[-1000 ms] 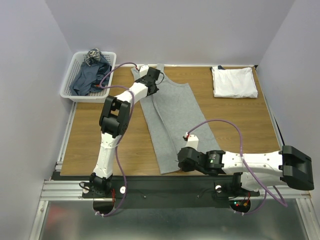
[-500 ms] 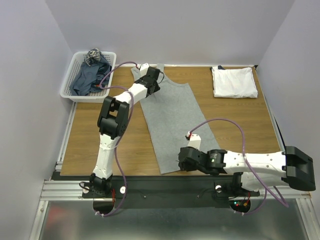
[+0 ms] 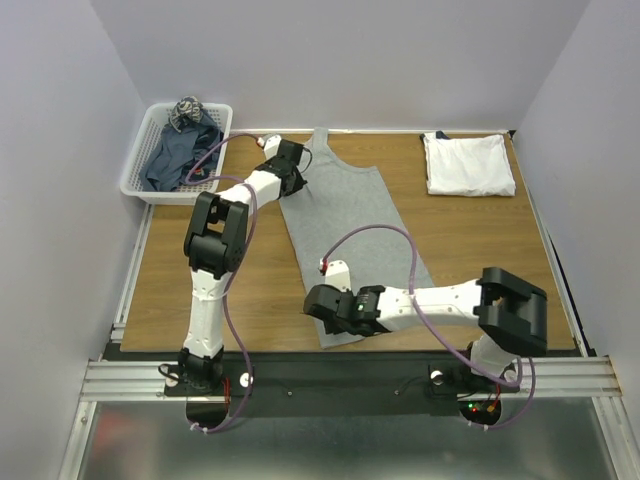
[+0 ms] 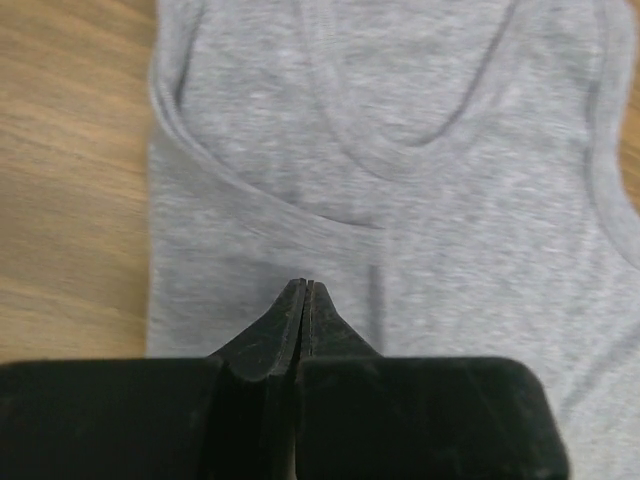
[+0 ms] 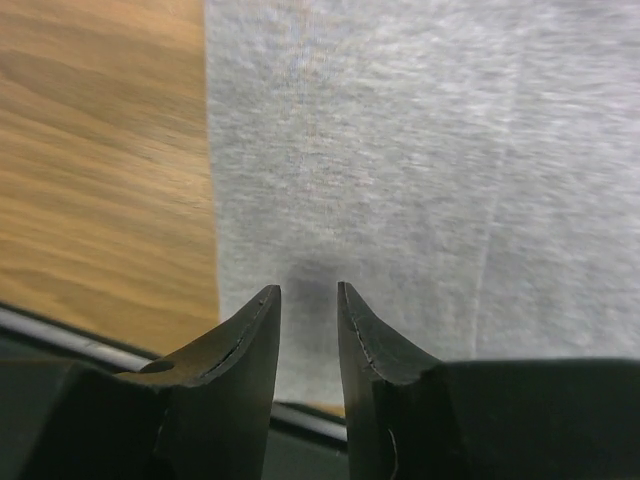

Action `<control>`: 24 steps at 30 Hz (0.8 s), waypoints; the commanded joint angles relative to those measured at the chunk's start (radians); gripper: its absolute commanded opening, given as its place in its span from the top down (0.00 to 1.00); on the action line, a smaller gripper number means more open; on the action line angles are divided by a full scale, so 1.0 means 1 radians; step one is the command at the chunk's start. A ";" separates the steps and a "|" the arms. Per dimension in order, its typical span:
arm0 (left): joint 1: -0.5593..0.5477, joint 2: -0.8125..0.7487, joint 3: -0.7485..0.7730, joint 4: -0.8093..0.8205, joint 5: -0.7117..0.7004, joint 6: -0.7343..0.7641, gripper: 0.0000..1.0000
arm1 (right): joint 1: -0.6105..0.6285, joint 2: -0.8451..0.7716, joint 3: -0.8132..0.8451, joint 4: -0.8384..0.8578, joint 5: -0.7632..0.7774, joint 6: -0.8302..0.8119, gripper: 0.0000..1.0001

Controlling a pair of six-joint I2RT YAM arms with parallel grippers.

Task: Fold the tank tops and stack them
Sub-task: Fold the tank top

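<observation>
Item: light grey tank top (image 3: 350, 215), spread flat across mid-tabletop (image 3: 200, 270), straps toward the far edge. Left fingers (image 4: 285, 320) pressed together, tips at the fabric beside its left-hand armhole. Right fingers (image 5: 255, 335) slightly apart, over its near left hem corner. Item: white tank top (image 3: 467, 165), folded, far right corner.

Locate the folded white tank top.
Top view: the folded white tank top sits at the far right corner of the wooden table, right of the spread grey tank top.
</observation>
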 commanded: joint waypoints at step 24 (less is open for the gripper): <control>0.136 0.148 0.259 -0.172 0.128 0.132 0.78 | 0.035 0.351 0.383 0.206 -0.302 -0.152 0.68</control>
